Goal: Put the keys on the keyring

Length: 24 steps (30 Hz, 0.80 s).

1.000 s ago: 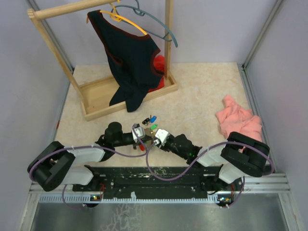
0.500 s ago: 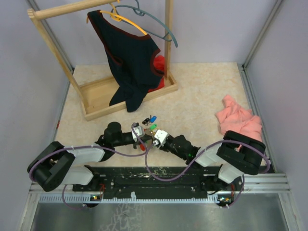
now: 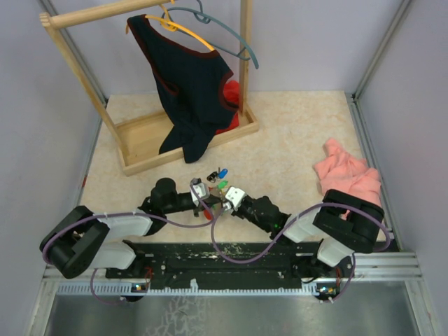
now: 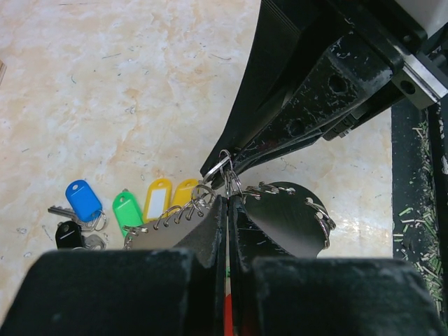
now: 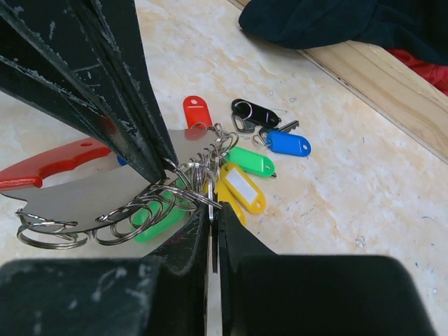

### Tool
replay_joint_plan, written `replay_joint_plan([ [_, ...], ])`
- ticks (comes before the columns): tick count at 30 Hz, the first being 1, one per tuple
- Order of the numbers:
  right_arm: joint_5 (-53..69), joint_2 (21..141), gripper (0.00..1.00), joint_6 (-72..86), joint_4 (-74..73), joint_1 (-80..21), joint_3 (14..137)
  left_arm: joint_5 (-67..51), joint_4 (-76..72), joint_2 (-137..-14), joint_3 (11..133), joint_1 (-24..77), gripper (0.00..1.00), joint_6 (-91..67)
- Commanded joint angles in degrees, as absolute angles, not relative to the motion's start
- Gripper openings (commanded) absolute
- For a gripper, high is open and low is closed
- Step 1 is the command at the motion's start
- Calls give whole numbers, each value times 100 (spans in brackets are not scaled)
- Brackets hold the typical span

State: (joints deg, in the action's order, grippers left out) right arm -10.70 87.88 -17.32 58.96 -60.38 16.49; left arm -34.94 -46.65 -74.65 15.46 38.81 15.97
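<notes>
Two end effectors meet tip to tip low over the tabletop (image 4: 140, 84). The left end effector (image 4: 228, 208) has its jaws pressed together on the keyring (image 5: 77, 199), clamping the grey metal plate, whose red part juts out to one side. The right end effector (image 5: 213, 210), jaws drawn almost closed, pinches a small wire ring (image 4: 221, 165) right at the left one's fingertips, beside a row of similar rings strung along the plate's edge. The keys (image 5: 250, 162) fan out just beyond both tips: yellow and green tags touch the bunch of rings, a red tag sits behind the plate, and blue and black tags lie a little farther out on the stone-patterned surface. Whether the pinched ring is threaded on the plate cannot be told. Farther beyond stands a wooden rack (image 5: 378, 77) with a dark garment (image 5: 329, 21). A pink cloth (image 3: 346, 175) lies well off to the right end effector's side.
</notes>
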Motion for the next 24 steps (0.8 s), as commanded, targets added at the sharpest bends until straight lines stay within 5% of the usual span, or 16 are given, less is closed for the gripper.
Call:
replay_joint_plan([
  [1, -1187, 8706, 0, -1741, 6135, -6108, 1653, -3442, -5128, -7349, 1424, 3803, 0, 1328],
  [24, -1918, 8098, 0, -2525, 4243, -6351, 2126, -2738, -7212, -7531, 803, 3498, 0, -1006],
])
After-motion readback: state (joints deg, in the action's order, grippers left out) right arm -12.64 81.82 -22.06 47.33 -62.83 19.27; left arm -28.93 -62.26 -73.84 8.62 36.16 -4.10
